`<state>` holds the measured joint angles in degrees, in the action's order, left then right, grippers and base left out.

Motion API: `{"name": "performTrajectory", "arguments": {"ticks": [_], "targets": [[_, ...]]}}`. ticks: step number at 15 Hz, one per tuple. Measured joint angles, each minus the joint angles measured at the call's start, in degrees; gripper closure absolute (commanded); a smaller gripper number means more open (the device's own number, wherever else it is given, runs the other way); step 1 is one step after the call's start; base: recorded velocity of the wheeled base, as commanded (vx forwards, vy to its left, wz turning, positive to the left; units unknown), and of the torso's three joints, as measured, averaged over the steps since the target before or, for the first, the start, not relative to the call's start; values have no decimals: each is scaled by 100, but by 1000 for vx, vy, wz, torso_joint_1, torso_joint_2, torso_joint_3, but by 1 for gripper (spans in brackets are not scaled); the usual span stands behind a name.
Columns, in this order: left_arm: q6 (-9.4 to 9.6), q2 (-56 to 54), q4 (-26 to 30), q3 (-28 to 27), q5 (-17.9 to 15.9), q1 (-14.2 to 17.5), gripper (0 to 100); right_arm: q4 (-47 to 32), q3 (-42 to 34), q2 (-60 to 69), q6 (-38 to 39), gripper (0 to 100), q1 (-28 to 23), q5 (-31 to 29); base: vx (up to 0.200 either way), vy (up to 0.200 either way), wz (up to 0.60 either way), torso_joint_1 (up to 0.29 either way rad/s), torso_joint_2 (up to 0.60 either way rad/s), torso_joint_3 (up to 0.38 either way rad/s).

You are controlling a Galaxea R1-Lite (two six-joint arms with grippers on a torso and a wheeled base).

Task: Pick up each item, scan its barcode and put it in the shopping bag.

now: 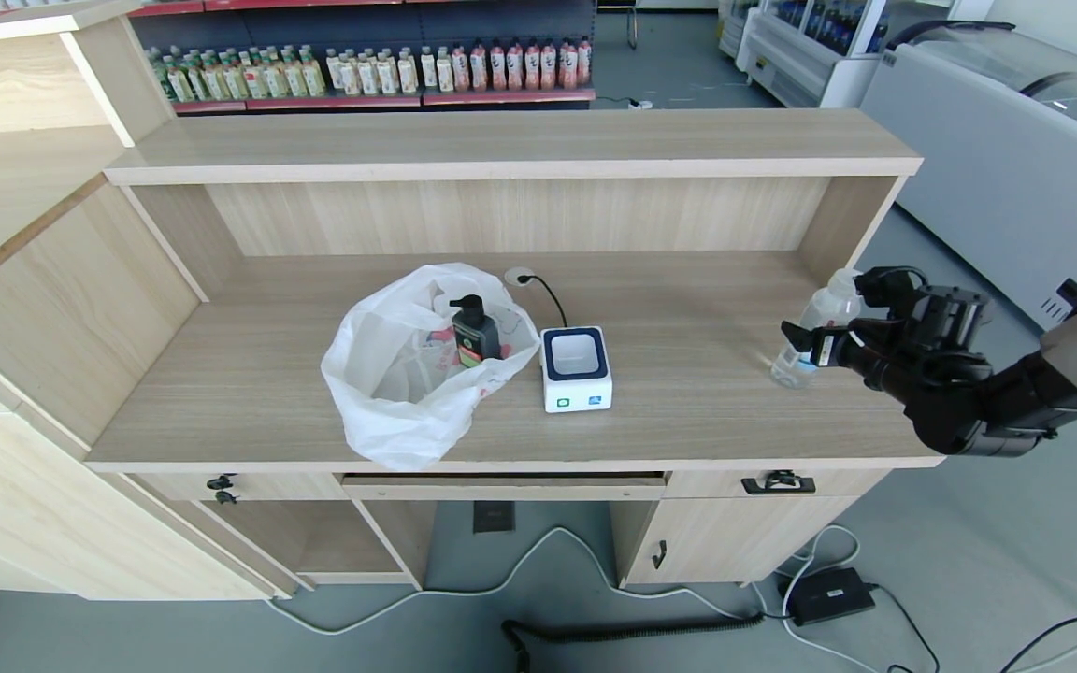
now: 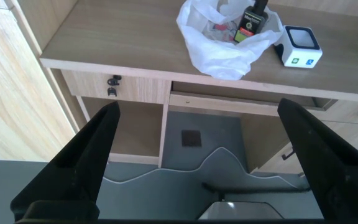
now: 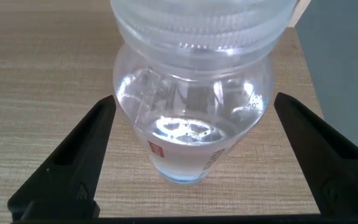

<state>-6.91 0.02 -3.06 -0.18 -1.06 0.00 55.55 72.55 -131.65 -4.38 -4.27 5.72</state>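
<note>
A clear plastic bottle (image 1: 805, 327) stands near the counter's right end. My right gripper (image 1: 833, 310) is open with a finger on either side of it, and the right wrist view shows the bottle (image 3: 191, 124) between the spread fingers (image 3: 67, 168) with gaps on both sides. A white shopping bag (image 1: 389, 393) lies open at the counter's middle left with a dark pump bottle (image 1: 475, 335) upright inside. Beside it on the right sits the white scanner (image 1: 576, 367). My left gripper (image 2: 199, 107) hangs open and empty higher than and in front of the counter, facing the bag (image 2: 219, 50) and scanner (image 2: 300, 46).
The wooden counter (image 1: 688, 374) has a raised back ledge and side walls. A black cable (image 1: 552, 299) runs from the scanner to a hole at the back. Drawers and open cupboards (image 2: 135, 130) sit under the top. Freezers (image 1: 997, 140) stand to the right.
</note>
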Motion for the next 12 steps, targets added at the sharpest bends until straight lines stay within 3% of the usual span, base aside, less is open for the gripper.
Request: {"name": "performTrajectory", "arguments": {"ticks": [4,5,12], "targets": [[-1,0,0,0,0,0,0,-18,267,-160,-7,0,48,-4,0,0,0,0,0,0],[0,0,0,0,2,0,0,-38,311,-193,-7,100,68,-6,0,0,0,0,0,0],[-1,0,0,0,0,0,0,1,363,-300,-57,100,94,-171,0,0,0,0,0,0]]}}
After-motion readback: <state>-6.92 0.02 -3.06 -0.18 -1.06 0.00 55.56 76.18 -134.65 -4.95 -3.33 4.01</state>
